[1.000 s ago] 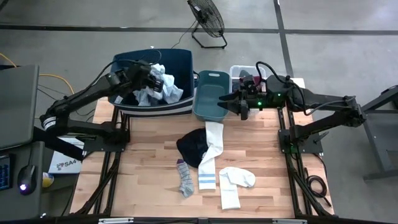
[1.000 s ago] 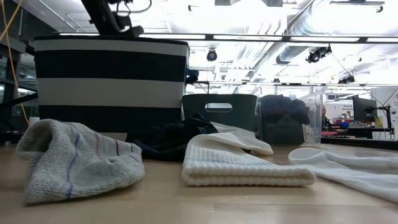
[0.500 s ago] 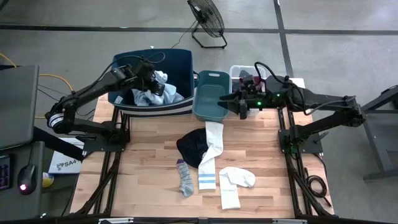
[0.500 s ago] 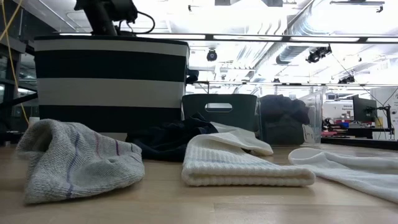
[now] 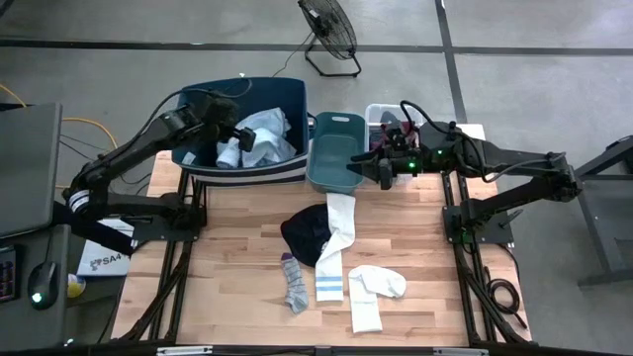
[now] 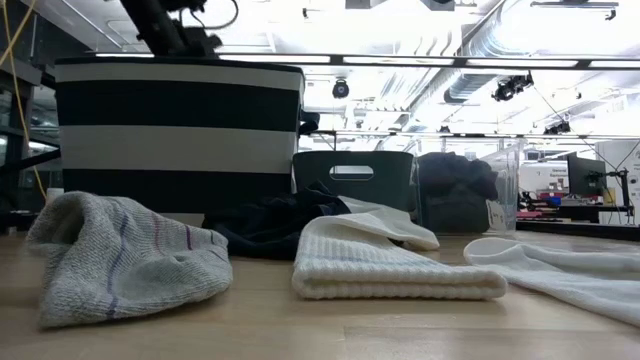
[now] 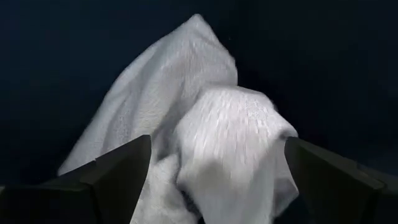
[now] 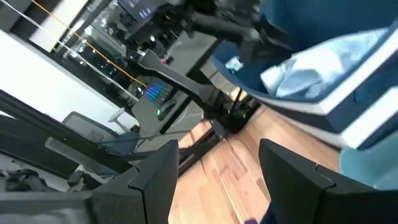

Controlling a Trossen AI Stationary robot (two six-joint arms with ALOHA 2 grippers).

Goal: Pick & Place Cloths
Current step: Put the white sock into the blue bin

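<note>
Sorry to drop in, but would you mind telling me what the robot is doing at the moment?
It is sorting clothes off the table into bins. The left gripper is over the big striped bin, fingers open above a white sock lying in it. The right gripper hangs empty, fingers apart, by the smaller teal bin. A dark garment and several socks remain on the table.

Three socks (image 5: 336, 240) (image 5: 294, 284) (image 5: 374, 295), one black cloth (image 5: 303, 232) on table; two blue bins (image 5: 246, 127) (image 5: 333, 150)

Both arms are dark and slim, with black cables looping above them. The left arm (image 5: 119, 163) has white bands near its base. The right arm (image 5: 495, 158) shows small green lights near its wrist.
</note>
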